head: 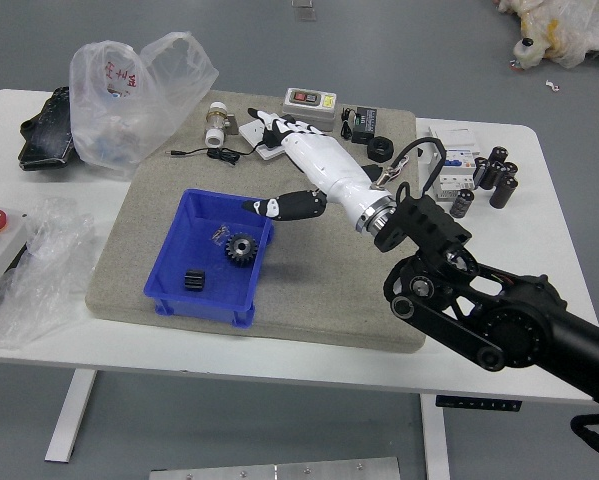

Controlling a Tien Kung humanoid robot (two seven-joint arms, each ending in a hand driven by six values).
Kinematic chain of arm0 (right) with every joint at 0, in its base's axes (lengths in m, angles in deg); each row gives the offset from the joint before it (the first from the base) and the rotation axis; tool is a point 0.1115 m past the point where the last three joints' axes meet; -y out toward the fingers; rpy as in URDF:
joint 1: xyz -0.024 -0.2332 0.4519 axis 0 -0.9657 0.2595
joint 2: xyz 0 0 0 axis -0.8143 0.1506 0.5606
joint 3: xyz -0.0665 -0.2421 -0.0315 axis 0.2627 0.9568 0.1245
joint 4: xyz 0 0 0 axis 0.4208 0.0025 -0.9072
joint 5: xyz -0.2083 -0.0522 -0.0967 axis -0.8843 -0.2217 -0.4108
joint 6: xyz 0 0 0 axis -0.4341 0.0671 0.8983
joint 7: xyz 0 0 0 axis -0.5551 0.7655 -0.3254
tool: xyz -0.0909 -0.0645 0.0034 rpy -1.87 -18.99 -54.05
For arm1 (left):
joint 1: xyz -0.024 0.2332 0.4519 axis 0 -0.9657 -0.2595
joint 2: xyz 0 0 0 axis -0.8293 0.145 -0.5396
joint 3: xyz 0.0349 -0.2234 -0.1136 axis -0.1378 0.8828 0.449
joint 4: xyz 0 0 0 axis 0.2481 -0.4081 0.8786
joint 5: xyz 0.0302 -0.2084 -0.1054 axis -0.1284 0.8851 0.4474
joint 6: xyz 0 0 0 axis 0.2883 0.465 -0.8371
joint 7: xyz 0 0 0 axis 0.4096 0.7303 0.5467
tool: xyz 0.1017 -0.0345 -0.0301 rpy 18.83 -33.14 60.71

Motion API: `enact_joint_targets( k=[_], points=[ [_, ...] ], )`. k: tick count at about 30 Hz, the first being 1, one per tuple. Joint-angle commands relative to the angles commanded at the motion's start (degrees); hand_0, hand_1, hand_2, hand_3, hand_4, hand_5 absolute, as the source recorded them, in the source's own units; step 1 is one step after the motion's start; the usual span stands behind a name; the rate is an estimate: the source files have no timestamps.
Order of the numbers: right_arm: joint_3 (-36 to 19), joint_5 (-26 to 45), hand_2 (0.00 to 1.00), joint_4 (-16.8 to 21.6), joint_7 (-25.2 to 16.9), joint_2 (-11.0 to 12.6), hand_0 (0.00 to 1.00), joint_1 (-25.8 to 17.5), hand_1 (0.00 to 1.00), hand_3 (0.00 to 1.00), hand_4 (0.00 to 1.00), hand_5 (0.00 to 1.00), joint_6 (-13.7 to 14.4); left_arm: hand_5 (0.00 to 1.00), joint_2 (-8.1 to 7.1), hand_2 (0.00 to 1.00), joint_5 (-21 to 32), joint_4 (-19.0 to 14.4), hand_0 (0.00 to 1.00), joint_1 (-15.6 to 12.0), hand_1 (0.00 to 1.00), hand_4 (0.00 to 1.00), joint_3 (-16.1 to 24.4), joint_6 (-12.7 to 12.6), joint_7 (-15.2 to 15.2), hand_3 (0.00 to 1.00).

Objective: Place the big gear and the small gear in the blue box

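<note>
Right hand (329, 165) over the mat (319, 300), at the far right of the blue box (201, 309). Fingers spread, thumb set wide of them, nothing held. Robot's left arm out of view.

Toothed black gear (241, 250), probably the big one, inside the box towards its right wall, bore facing up, so its axis looks near upright. From the hand it lies left and nearer the robot, below the thumb side. Smaller dark piece (194, 280) in the box, left of the gear and closer to the near wall, apart from it; perhaps the small gear side-on, teeth not certain.

If so, both are in and the job looks all but done; the next move would be drawing the right arm back. Thumb tip close to the box's far right corner in view; height over the rim cannot be told. A low swing back could nudge the box.

Beyond the fingers: grey control box (310, 105), black cable (224, 154), white lamp socket (216, 123). Black ring (380, 149) past the hand, to its right.
</note>
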Motion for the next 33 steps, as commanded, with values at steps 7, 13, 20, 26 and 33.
enact_joint_targets(
  k=[7,13,20,26,33],
  points=[
    [-10.48,10.94,0.939,-2.32,-7.96,3.36,0.81,-7.16,0.894,0.97,0.998,0.677,1.5,0.198,-0.43,0.482,0.02,0.03,0.591,-0.12,0.418,0.654,0.05,-0.02,0.07,0.636],
    [-21.24,23.68,0.645,-2.99,-17.23,5.35,0.624,-14.4,0.689,0.738,0.988,0.725,-1.74,0.195,-0.48,0.485,0.32,0.12,0.591,-0.01,0.418,0.653,-0.24,-0.05,-0.18,0.636],
    [-33.0,38.85,0.348,-1.48,-27.02,6.75,0.472,-23.25,0.395,0.501,0.994,0.723,-6.28,0.195,-0.18,0.484,2.35,0.29,0.591,0.1,0.418,0.653,-1.53,-0.47,-1.02,0.636],
    [-39.11,48.3,0.27,1.56,-29.87,6.1,0.438,-27.6,0.329,0.335,0.998,0.697,-9.18,0.194,-0.57,0.483,3.32,0.37,0.591,0.31,0.418,0.652,-2.13,-0.67,-1.36,0.636],
    [-39.27,50.92,0.233,5.55,-28.19,6.26,0.391,-27.94,0.281,0.294,0.998,0.665,-10.99,0.194,-0.43,0.483,3.63,0.39,0.591,0.7,0.418,0.652,-2.4,-0.69,-1.56,0.636]
  ],
)
